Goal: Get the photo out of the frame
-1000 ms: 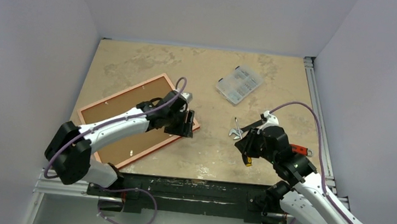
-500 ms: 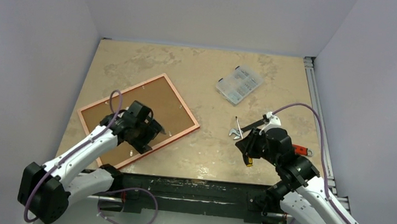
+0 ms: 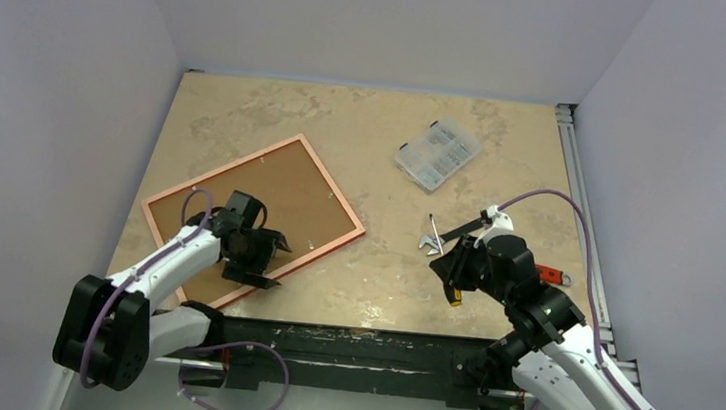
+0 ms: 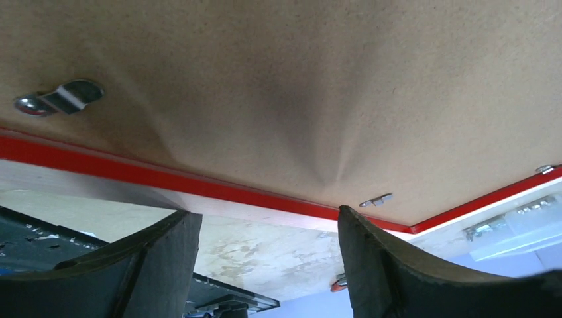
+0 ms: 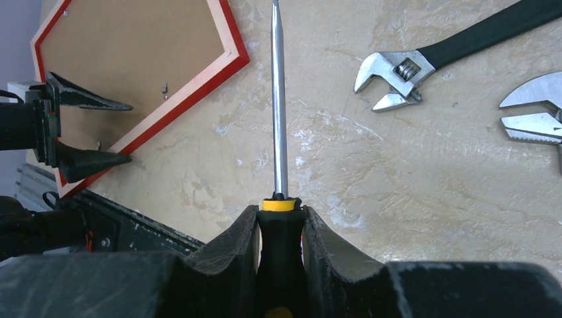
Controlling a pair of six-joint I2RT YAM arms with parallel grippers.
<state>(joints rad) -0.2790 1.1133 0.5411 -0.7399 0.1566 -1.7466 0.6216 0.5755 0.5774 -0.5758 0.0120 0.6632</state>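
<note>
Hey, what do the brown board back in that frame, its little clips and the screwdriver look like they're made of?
The board back: matte brown pressed fibreboard by its fine speckled grain, probably. The clips: shiny silver metal, likely steel. The screwdriver: bright polished metal shaft; black handle with yellow collar, apparently plastic or rubber.

Red frame (image 3: 327, 186) lies face down, skewed; photo (image 3: 270, 191) apparently clipped inside, brown board back up
</note>
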